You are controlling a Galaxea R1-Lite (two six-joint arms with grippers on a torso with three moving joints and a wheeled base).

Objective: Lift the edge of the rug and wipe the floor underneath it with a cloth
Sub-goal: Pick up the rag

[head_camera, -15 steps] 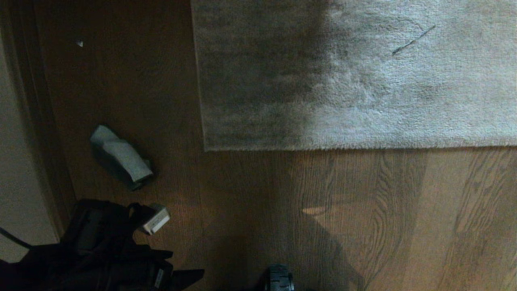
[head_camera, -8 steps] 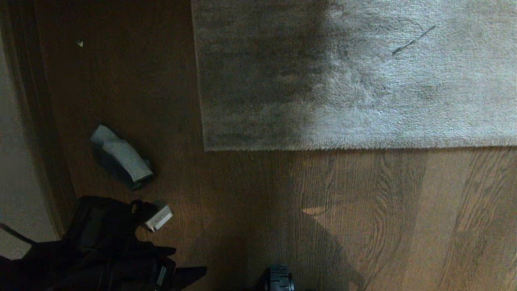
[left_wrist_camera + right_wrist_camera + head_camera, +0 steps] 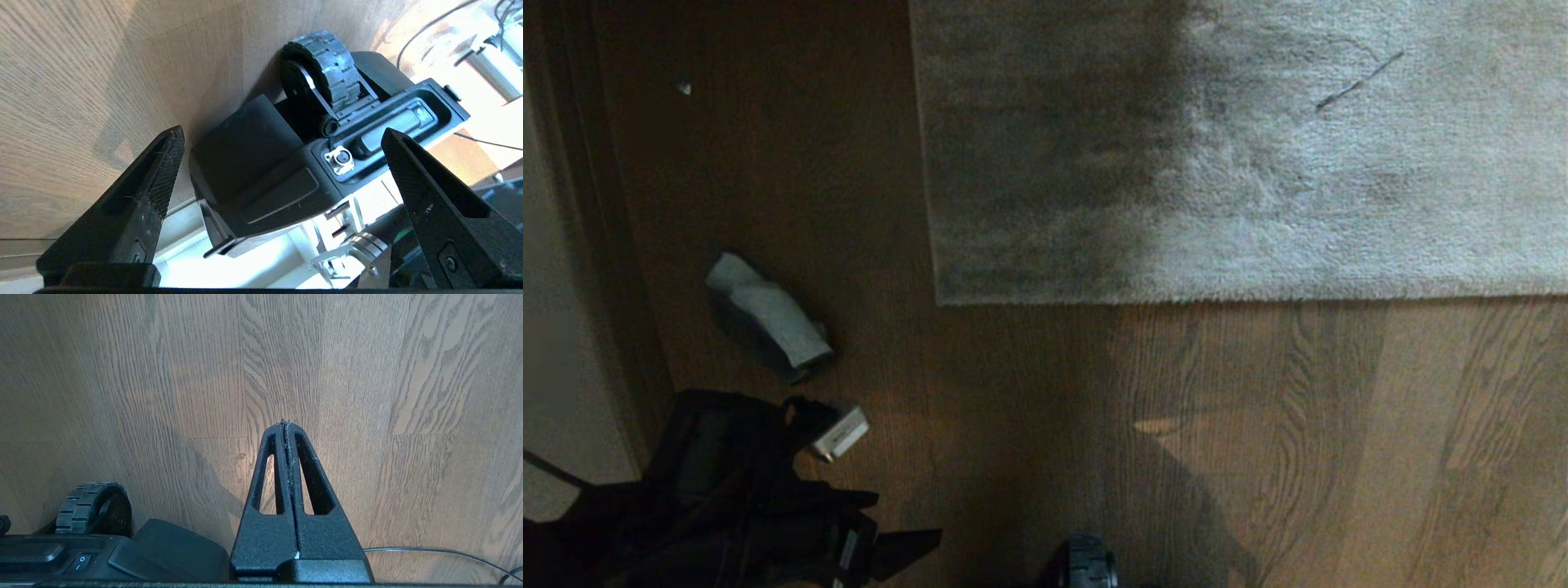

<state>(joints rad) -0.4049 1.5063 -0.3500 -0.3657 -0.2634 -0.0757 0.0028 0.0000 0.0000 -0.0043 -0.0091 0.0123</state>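
The grey-beige rug [image 3: 1258,163] lies flat across the far part of the head view. The rug edge [image 3: 1241,300] runs straight to a square corner [image 3: 941,300]. The light grey-blue cloth [image 3: 768,314] lies crumpled on the brown wood-grain floor [image 3: 1258,425], left of that corner. My left arm [image 3: 727,490] is low at the near left, just short of the cloth. The left gripper [image 3: 282,131] is open and empty, facing my own base. The right gripper [image 3: 284,424] is shut on nothing above bare floor [image 3: 163,375].
A pale wall with dark skirting [image 3: 580,327] borders the floor on the left. My base wheel [image 3: 1086,563] shows at the near edge and again as the wheel [image 3: 327,69] in the left wrist view. A thin cable [image 3: 441,551] lies on the floor. A thin dark streak [image 3: 1357,82] marks the rug.
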